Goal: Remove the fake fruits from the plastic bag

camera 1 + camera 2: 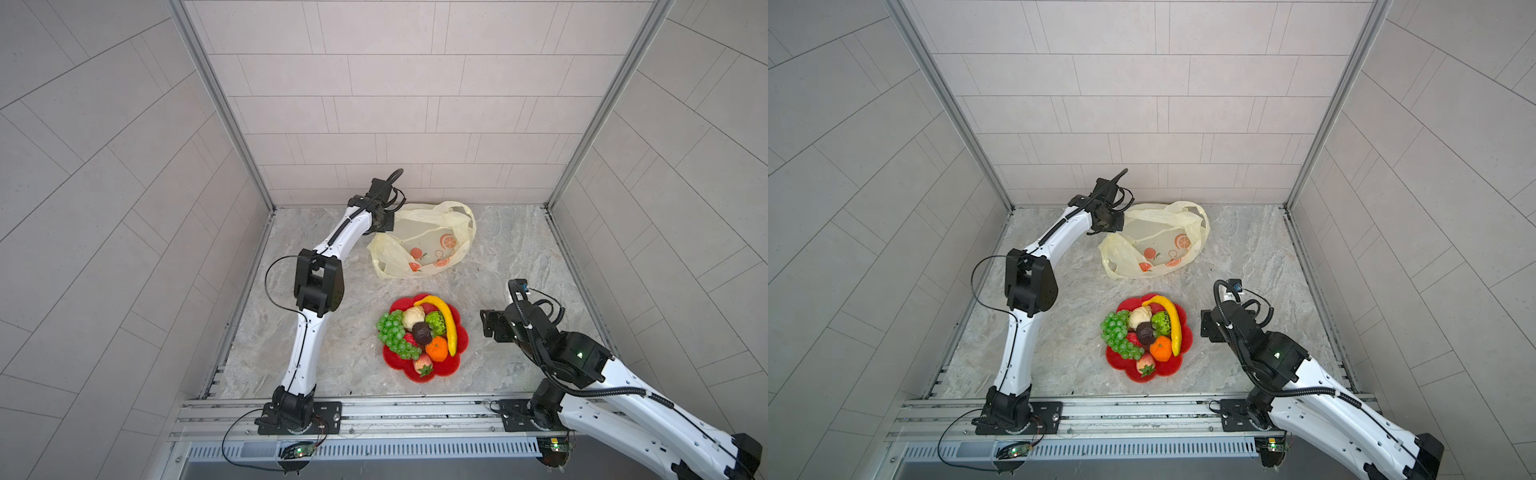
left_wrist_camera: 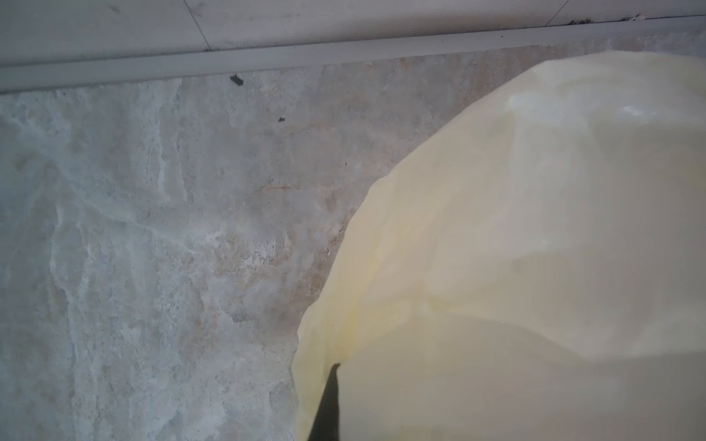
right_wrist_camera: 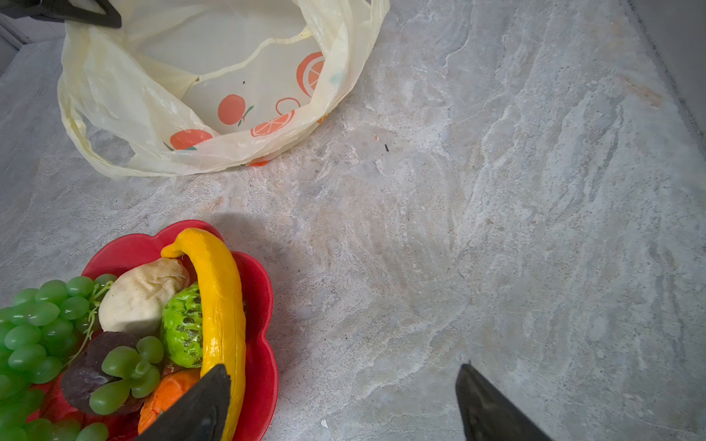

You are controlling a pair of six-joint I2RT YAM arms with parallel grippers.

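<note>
Robotics lab test cell: tile-pattern wall panels (image 1: 415, 124) on three sides, aluminium corner post (image 1: 224, 108), marble-look tabletop (image 1: 519, 249); left arm (image 1: 305, 332) and right arm (image 1: 623, 386) bolted to aluminium rail (image 1: 415, 409); exposed circuit board (image 1: 299, 451) with lit LED.

Grey marbled table (image 1: 519, 257): 2 items on it. Plastic bag (image 1: 419, 239) toward back, red flower-shaped plate (image 1: 449, 365) nearer front, apart.

Both top views from high at the front, looking steeply down on the grey marbled desk (image 1: 519, 257), left wrist view close against the crinkly pale-yellow plastic bag (image 2: 535, 229), right wrist view low, sharing bag and red flower-shaped plate (image 3: 263, 305) with both top views.
</note>
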